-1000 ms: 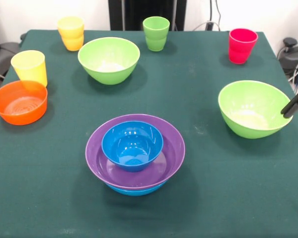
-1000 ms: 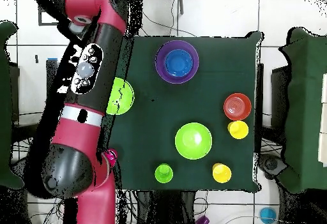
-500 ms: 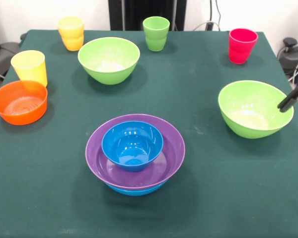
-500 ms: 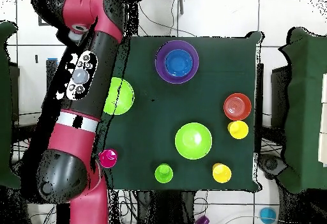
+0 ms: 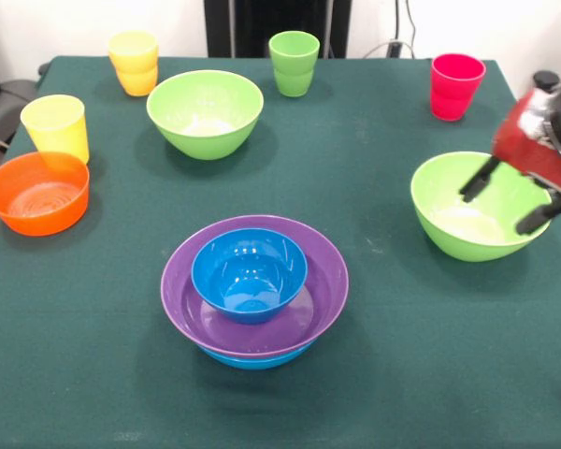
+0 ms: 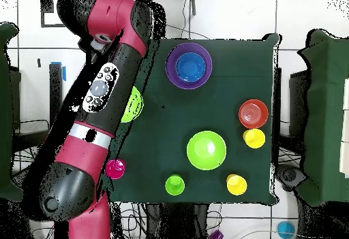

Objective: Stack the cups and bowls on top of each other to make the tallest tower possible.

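Tower: the tower (image 5: pixel 253 290) stands near the front, centre-left of the green table (image 5: pixel 374 393) — a large blue bowl (image 5: pixel 252 359) at the bottom, the wide purple bowl (image 5: pixel 309 309) nested in it, the small blue bowl (image 5: pixel 249 273) sitting inside that.
Done: three bowls are stacked, by my reading a low base only.
Left: two large green bowls, the orange bowl (image 5: pixel 37 193) and all four cups are loose on the cloth — most of the height is yet to be built.
Loose bowls: one light green bowl (image 5: pixel 205 113) lies far centre-left; the other green bowl (image 5: pixel 449 220) sits at the right edge; the orange one is at the left edge.
Cups: the yellow cup (image 5: pixel 55 127) stands just behind the orange bowl, the orange-yellow cup (image 5: pixel 135 63) in the far left corner, the light green cup (image 5: pixel 294 63) far centre, the red cup (image 5: pixel 454 86) far right.
Gripper: the gripper (image 5: pixel 505 203) hangs over the right green bowl with its two black fingers (image 5: pixel 477 180) spread apart, holding nothing.
Bowl against gripper: the fingers straddle the bowl's hollow and right rim; whether they touch it cannot be told. In the overhead view the arm (image 6: pixel 102 100) covers most of this bowl.
Likely step: closing on this bowl's rim to carry it left to the tower.
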You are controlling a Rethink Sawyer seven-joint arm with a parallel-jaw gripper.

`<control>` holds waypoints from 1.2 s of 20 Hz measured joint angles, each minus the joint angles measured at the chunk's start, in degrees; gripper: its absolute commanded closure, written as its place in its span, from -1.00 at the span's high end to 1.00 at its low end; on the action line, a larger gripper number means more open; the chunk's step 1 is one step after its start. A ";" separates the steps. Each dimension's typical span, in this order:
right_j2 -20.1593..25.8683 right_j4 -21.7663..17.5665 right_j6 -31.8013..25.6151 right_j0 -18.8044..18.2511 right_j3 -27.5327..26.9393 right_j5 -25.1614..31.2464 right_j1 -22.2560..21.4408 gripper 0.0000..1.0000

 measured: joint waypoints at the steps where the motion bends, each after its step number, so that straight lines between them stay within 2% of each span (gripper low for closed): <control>1: 1.02 -1.06 0.00 0.53 1.49 -0.55 -0.24 1.00; 10: 8.24 -8.00 0.00 4.26 11.11 -5.06 -3.63 1.00; 19: 12.42 -8.93 0.44 6.36 13.48 -9.55 -5.05 1.00; 22: 12.79 -8.92 1.68 6.69 13.48 -11.00 -4.89 1.00; 24: 12.87 -8.92 4.64 7.06 13.49 -12.63 -4.61 1.00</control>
